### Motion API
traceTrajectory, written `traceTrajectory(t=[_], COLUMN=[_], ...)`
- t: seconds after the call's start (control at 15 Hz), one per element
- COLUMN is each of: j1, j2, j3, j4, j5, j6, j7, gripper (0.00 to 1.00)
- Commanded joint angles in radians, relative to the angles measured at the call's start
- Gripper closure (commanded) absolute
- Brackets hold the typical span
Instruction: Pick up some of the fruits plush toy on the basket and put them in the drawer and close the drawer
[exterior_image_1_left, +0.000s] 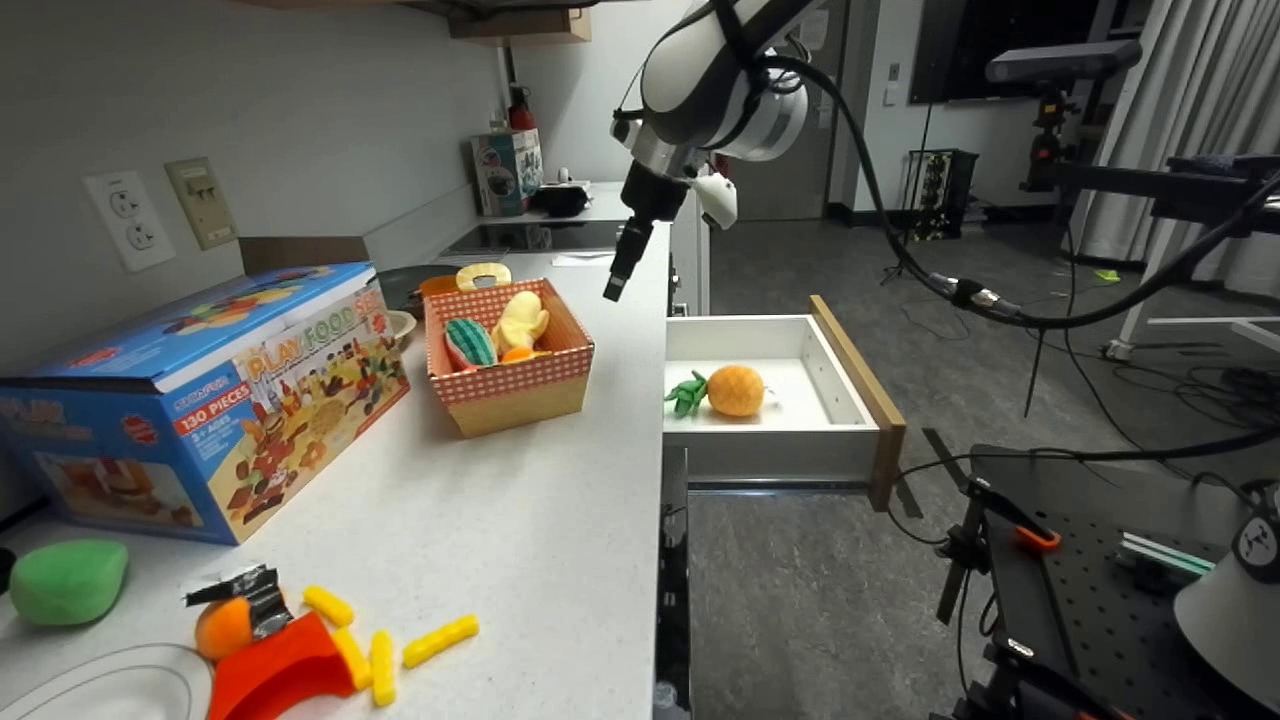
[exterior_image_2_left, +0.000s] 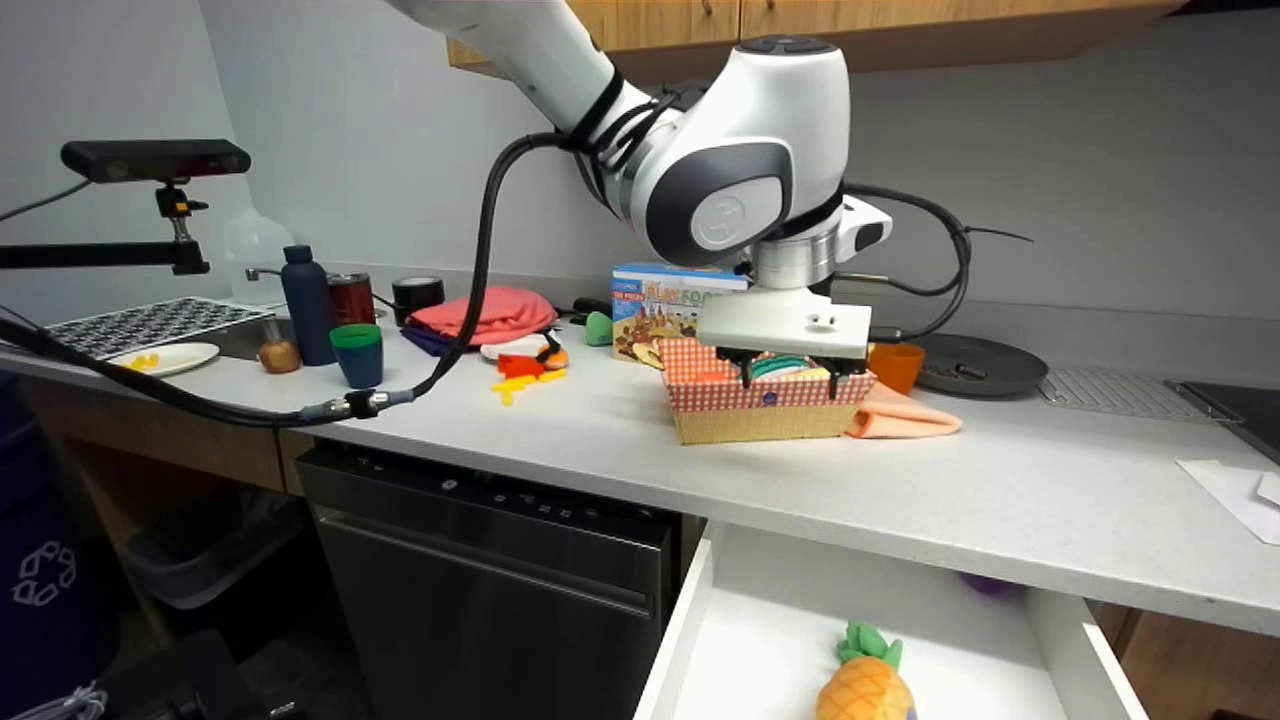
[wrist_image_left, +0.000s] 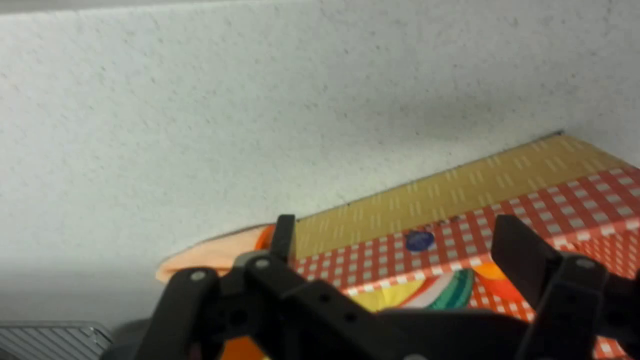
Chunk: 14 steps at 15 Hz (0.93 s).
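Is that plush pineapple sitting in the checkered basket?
No, the plush pineapple lies inside the open drawer.

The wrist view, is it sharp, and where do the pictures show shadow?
Wrist view: slightly soft, though checks on the basket are readable, with faint shade on the counter beside it; in an exterior view, deep shadow around the lined bin, but a bright drawer.

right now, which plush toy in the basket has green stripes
The watermelon plush, beside the yellow plush in the basket: its green stripes set it apart; nothing else visible there is green.
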Motion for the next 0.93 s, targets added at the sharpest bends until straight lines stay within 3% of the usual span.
traceTrajectory(t=[0.0, 0.27, 0.87], j1=[0.025, 0.061, 0.111], j2=[-0.011, 0.011, 0.148], j3=[0.036, 0.073, 0.065], j4=[0.028, 0.066, 0.168], j5=[0.076, 0.096, 0.013], j6=[0.023, 0.052, 0.025], j7=[-0.08, -0.143, -0.121], gripper=[0.0, 0.0, 0.0])
